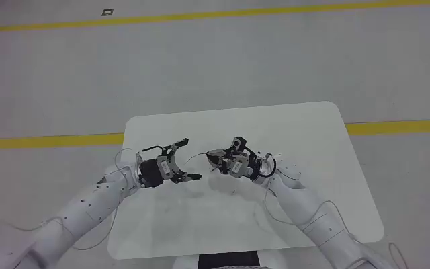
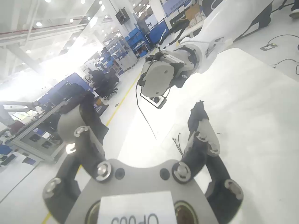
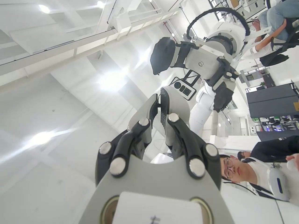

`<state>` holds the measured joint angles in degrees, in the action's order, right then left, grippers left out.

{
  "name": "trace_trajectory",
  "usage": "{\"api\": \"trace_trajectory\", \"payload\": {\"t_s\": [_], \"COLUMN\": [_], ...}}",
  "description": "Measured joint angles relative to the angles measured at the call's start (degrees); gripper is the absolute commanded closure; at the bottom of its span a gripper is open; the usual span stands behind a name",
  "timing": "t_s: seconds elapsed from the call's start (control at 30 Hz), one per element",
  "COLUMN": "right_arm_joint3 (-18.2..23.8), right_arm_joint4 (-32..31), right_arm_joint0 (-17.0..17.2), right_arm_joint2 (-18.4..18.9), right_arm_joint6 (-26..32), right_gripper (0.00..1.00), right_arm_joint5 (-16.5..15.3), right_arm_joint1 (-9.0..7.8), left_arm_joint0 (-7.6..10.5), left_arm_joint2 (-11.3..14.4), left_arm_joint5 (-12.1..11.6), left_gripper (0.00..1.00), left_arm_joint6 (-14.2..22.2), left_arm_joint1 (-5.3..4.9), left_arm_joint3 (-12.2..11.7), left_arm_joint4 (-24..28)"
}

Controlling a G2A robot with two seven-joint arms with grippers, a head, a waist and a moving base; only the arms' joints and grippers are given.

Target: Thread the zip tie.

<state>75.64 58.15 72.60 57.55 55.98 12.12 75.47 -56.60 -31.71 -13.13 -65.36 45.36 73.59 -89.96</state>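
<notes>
So this looks like the handoff/line-up stage of threading, and nothing has gone through anything yet.

The right hand has its pads pinched nearly together, and I'm fairly sure it's clamped on the zip tie. In the left wrist view the tie shows as a thin dark strand curving out from that hand at the centre of the frame and trailing toward the lower middle, with its free end loose in the air. I can't make out which end is the head and which is the tail, it's too thin.

The left hand is wide open and holds nothing. It sits just left of centre in the top view, facing the right hand across a small gap over the worktop.

There's also a little cluster of what look like spare ties lying on the worktop, near the left hand's finger at the lower right of that view.

My guess for the next move: the left hand needs to close on the dangling free end. That strand is floppy and skinny, so the pinch has to be well centred. After that, both ends have to be lined up carefully so the tail feeds into the head.
</notes>
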Motion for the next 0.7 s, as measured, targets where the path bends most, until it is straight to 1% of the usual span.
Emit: {"api": "trace_trajectory", "payload": {"t_s": [0.07, 0.13, 0.27, 0.47, 0.7], "right_arm_joint3": [0.03, 0.07, -0.07, -0.35, -0.36], "right_arm_joint4": [0.0, -0.25, -1.12, -2.89, -5.01], "right_arm_joint0": [0.04, 0.08, 0.01, -0.23, -0.27], "right_arm_joint2": [0.05, 0.02, -0.24, -0.51, -0.33], "right_arm_joint6": [0.41, 0.71, 0.67, 0.02, -1.5], "right_gripper": [1.0, 1.0, 1.0, 1.0, 1.0], "right_arm_joint5": [0.47, 0.94, 1.23, 0.72, -1.1], "right_arm_joint1": [-0.06, -0.13, -0.2, -0.29, -0.43], "left_arm_joint0": [0.09, 0.21, 0.52, 1.07, 1.36], "left_arm_joint2": [0.17, 0.41, 0.85, 1.52, 1.94], "left_arm_joint5": [0.02, 0.1, 0.18, 0.25, 0.17], "left_gripper": [0.57, 0.62, 0.64, 0.66, 0.67], "left_arm_joint6": [-0.16, -0.27, -0.5, -0.5, -0.65], "left_arm_joint1": [0.0, 0.01, 0.06, 0.11, 0.22], "left_arm_joint3": [-0.03, -0.07, -0.19, -0.47, -0.62], "left_arm_joint4": [0.01, 0.01, 0.01, 0.01, 0.01]}}
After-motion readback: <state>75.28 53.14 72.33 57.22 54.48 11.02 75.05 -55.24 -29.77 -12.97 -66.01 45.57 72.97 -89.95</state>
